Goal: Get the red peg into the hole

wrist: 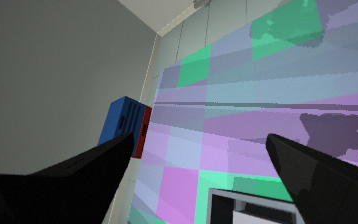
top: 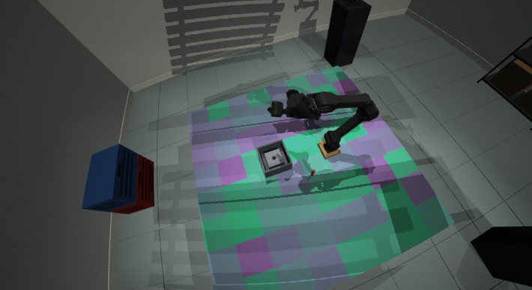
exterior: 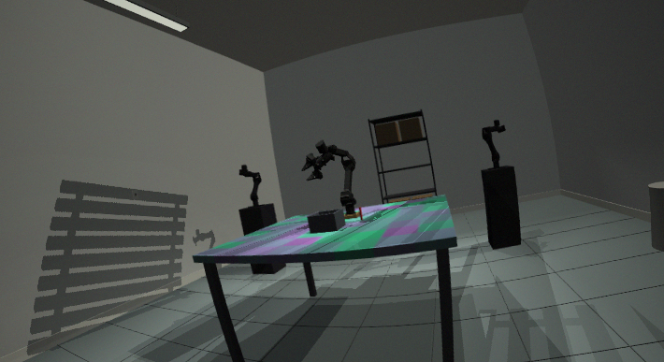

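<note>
The red peg (top: 313, 172) (exterior: 361, 213) stands upright on the patterned table (top: 258, 256) (exterior: 397, 228), between the box and the arm's base side, clear of both. It is not in the wrist view. The dark grey open box (top: 279, 171) (exterior: 323, 223) shows partly at the bottom edge of the wrist view (wrist: 211, 205). A light plate (top: 267, 155) (wrist: 260, 218) with a dark round hole lies in its bottom; no peg shows in it. My gripper (exterior: 309, 170) (wrist: 198, 139) is wide open and empty, high above the table and off to one side of box and peg.
The arm's orange base plate (top: 324, 150) is beside the box and peg. Blue (top: 101, 177) (wrist: 115, 120) and red (top: 145, 185) (wrist: 143, 135) crates stand beyond the table. Black pedestals (exterior: 500, 208) and a shelf rack stand in the background. Striped shadows cross the table.
</note>
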Robot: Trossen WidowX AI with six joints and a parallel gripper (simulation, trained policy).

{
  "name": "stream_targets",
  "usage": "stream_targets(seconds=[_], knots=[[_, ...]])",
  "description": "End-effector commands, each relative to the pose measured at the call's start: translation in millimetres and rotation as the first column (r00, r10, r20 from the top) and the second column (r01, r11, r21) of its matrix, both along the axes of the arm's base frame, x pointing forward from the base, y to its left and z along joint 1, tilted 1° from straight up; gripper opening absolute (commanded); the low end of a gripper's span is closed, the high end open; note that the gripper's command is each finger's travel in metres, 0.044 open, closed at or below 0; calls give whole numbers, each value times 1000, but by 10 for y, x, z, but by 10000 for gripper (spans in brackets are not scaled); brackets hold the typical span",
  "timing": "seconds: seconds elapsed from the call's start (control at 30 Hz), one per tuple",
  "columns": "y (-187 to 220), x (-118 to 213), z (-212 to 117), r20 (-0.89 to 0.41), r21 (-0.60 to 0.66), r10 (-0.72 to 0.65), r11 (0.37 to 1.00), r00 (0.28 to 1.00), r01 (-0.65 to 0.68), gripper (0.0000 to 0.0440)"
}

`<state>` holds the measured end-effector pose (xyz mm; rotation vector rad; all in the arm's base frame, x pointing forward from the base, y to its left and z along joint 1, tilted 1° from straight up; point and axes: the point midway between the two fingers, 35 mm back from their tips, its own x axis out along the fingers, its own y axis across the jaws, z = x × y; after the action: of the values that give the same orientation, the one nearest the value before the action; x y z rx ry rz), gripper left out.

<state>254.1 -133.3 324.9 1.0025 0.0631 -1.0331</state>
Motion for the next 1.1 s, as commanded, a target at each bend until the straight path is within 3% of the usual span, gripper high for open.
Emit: stream_targets(seconds=[0.0, 0.43, 0.77, 1.07], knots=[[194, 41, -184, -53, 47, 71, 997, 996, -69, 440], [1099, -45, -983, -288, 294, 363, 914, 886, -279, 440], [1688, -355, -1546, -444, 471, 500, 836, 744, -280, 440], [2061, -573, -1947, -511, 558, 575, 787, 639, -262, 440]])
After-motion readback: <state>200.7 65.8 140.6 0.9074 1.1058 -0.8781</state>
